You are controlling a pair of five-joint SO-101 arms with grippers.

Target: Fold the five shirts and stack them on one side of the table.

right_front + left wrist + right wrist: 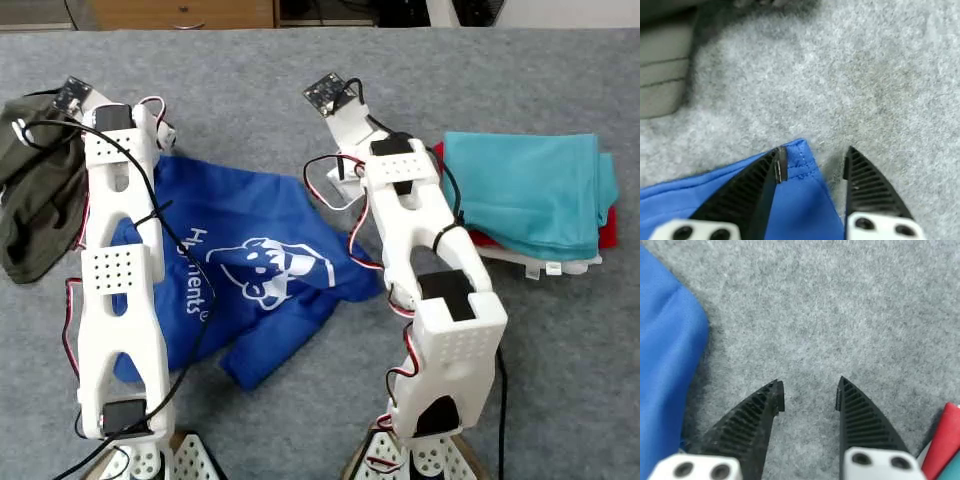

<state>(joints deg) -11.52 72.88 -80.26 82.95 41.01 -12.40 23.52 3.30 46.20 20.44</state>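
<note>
On a grey felt-covered table (300,80), two white robot arms stand side by side, both stretched away from their bases at the near edge.

A blue shirt (260,260) with a white printed design lies opened out between the arms, partly under the left arm. It is rumpled, with one sleeve bunched toward the near side. It is not folded.

At the far left edge of the table an olive shirt (40,200) sits in a crumpled heap, just beside the left arm and next to the blue shirt.

On the right side of the table is a neat stack of folded shirts. A teal shirt (530,195) lies on top, a red shirt (607,228) shows at the edges under it, and a white shirt (530,262) shows along the near edge at the bottom. The stack is just beside the right arm.

The left gripper (815,150) is spread apart at a corner of the blue shirt. One black ribbed finger is over the stitched hem and the other is over bare felt beside it. I cannot tell whether the finger touches the cloth.

The right gripper (810,381) is also spread apart and holds nothing. It hangs over bare felt between the blue shirt on one side and the stack on the other.

Past the far edge of the table there is a wooden drawer front (180,12).
</note>
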